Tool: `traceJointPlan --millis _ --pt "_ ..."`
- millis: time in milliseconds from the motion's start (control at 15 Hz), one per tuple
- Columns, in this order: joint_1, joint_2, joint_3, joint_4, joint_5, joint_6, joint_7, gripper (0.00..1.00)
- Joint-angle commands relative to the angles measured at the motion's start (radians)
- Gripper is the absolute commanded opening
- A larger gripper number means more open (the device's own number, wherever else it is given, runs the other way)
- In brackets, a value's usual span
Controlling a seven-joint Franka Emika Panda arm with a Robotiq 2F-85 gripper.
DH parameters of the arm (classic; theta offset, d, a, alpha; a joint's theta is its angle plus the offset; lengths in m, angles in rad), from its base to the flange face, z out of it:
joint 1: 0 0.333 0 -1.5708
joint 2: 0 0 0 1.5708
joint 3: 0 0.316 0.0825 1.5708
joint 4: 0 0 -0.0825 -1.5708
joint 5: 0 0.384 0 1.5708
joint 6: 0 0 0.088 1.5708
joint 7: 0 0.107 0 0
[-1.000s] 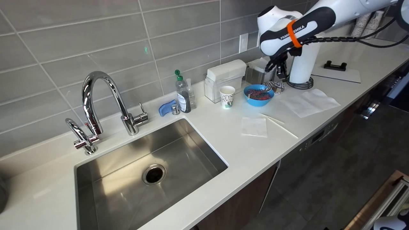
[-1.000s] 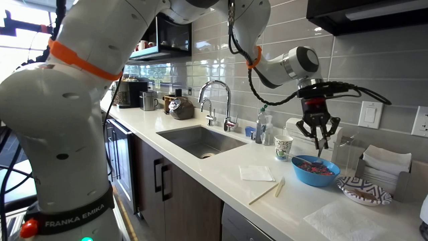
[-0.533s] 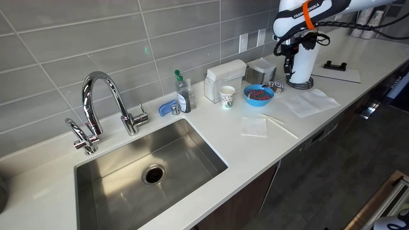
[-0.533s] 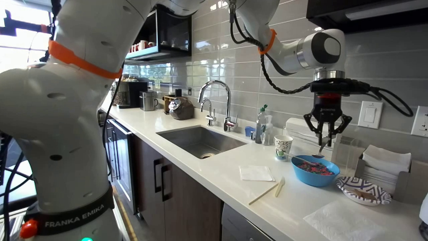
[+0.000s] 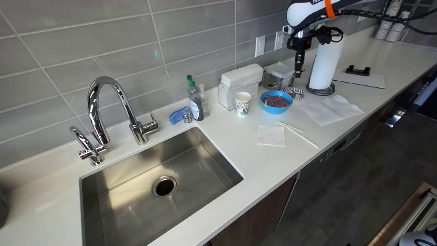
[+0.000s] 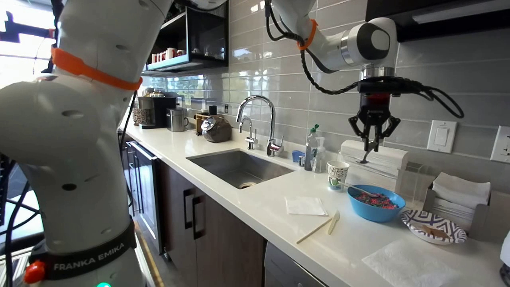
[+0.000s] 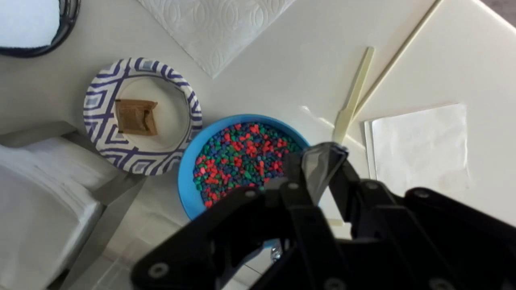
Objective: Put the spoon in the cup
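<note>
Gripper [image 6: 371, 146] pinches the tilted spoon [image 7: 321, 166] in midair, higher than the blue bowl [image 6: 374, 213]. The cup [image 6: 338, 170] stands just beside that bowl, a patterned dish [image 7: 139, 165] on the bowl's other side; 2 pale sticks [image 7: 358, 81] lie near the bowl.

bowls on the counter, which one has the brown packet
The purple-and-white patterned bowl: the brown packet lies inside it. The plain blue bowl holds small red, green and dark bits.

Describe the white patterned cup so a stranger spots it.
Start at the rectangular steel sink. On the white counter beside it, the tapered cup stands between a green-capped bottle and a round blue bowl. Unlike either, it's white with dark print.
</note>
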Motion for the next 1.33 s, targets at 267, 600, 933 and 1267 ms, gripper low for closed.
traceJointPlan --millis 267,600,933,1267 --pt "0.132 -0.023 0.020 0.002 -0.061 -0.016 0.061 0.06" --pt "0.177 -0.018 0.026 0.007 -0.141 0.014 0.121 0.23" --pt "0.194 -0.005 0.027 0.030 -0.167 -0.014 0.126 0.06" --pt "0.237 0.076 0.045 0.156 -0.221 -0.144 0.064 0.06"
